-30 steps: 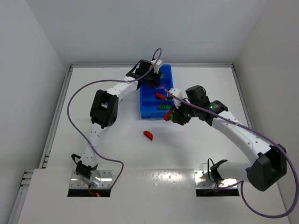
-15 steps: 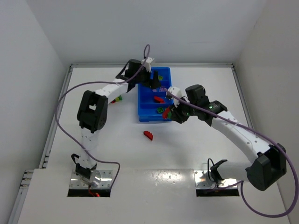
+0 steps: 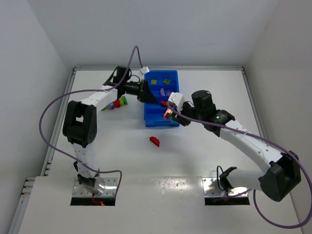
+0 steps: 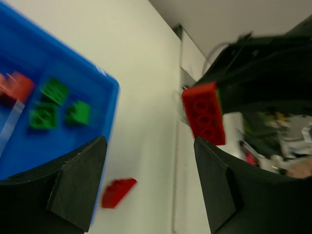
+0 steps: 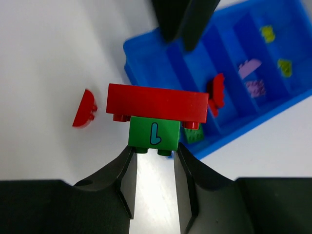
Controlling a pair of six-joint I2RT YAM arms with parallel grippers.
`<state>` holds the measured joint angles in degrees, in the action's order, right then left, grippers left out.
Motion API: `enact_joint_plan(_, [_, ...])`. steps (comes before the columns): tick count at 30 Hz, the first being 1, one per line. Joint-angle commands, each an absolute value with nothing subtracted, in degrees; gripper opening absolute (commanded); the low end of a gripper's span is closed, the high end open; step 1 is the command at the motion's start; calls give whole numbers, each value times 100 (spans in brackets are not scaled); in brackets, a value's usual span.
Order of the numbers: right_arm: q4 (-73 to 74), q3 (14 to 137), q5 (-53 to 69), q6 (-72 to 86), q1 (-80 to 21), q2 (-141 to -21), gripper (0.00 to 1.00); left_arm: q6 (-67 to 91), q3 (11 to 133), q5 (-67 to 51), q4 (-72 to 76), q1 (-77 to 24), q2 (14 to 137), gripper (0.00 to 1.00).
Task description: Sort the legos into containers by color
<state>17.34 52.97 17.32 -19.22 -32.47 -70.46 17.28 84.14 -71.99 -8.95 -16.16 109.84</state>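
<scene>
We count two arms and two tools. The left tool (image 4: 150,146) stands with its jaws wide apart and nothing between them, at the left rim of the single blue tray (image 3: 147,114). The right tool (image 5: 155,153) is clamped on one red-and-green cluster (image 5: 155,117), a red brick stacked on a green one, held up at the tray's near end.

The tray has four compartments. From the far end we see:
- two yellow-green legos (image 5: 267,33) in the first
- two purple legos (image 5: 248,68) in the second
- one red lego (image 5: 217,92) in the third
- three green legos (image 4: 54,90) in the nearest, as the left wrist view shows them, somewhat blurred

Two more things lie out on the table (image 3: 204,161). One red piece (image 3: 154,141) lies just in front of the tray. One multicoloured cluster (image 3: 116,103) lies to the tray's left, beside the left arm (image 3: 92,100).

A second ago the left tool hung over the far end of the tray. It has since drawn back to the left rim, and its arm has swung leftward, so the multicoloured cluster it hid now shows. The right tool, with its cluster, was off the tray's near right corner and has moved left, over the near end. The red piece lies where it lay.
</scene>
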Motion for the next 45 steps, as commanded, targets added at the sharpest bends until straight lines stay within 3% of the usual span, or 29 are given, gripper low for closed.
enact_joint_plan(1, [714,5256,1644,-2355,-3489,-6785,0,1362,7955,-8033,-1555,-1854,10714,78])
enact_joint_plan(13, [642,5256,1161,-2786,-4148,-6838,0,625,7893,-8771,-2311,-2021,10652,78])
enact_joint_plan(17, [773,5204,1038,-2786,-4148,-6680,0,142,7945,-8684,-2838,-1803,10652,82])
enact_joint_plan(23, [1195,5150,984,-2733,-4148,-6399,0,-1526,8409,-8534,-4611,-1451,10994,88])
enact_joint_plan(27, [1309,5098,1142,-2681,-4148,-6398,0,-3977,9400,-8700,-7411,-1345,11651,92])
enact_joint_plan(32, [1310,5150,1555,-2620,-4096,-6469,0,-3938,9536,-8754,-7418,-1477,11584,97])
enact_joint_plan(45, [1187,5370,1828,-2461,-4096,-6935,0,-3938,9659,-8807,-7418,-1801,11399,97])
